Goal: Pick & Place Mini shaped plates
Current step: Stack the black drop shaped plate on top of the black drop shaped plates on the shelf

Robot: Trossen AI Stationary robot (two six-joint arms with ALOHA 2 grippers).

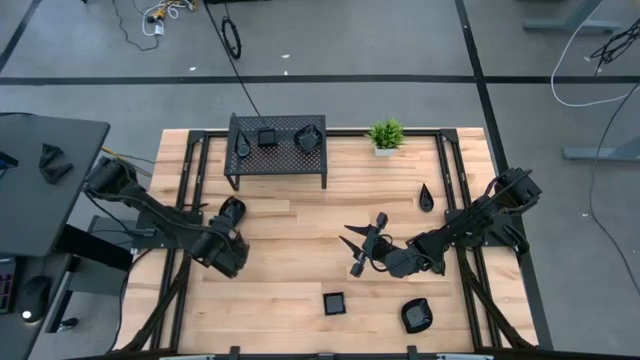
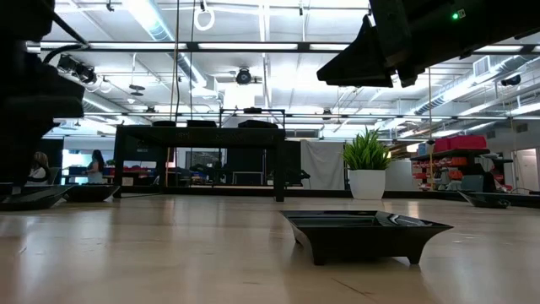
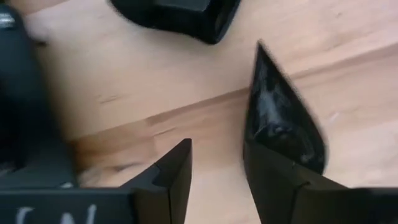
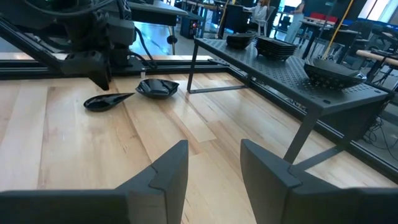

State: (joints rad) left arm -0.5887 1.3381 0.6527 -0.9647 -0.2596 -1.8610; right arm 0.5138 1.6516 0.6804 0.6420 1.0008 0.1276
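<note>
One bench (image 1: 290,280) carries one black rack (image 1: 277,162) and one potted plant (image 1: 385,135). Two arms reach over it, the left arm (image 1: 160,215) and the right arm (image 1: 480,220). Five small black plates lie loose on the wood: two teardrop plates (image 1: 426,197) (image 4: 109,101), one square plate (image 1: 334,303), one rounded-square plate (image 1: 417,317) and one blob-shaped plate (image 4: 157,88). On the rack sit three dark clusters of plates (image 1: 267,137); at least one is a stack, and its number cannot be told.
</note>
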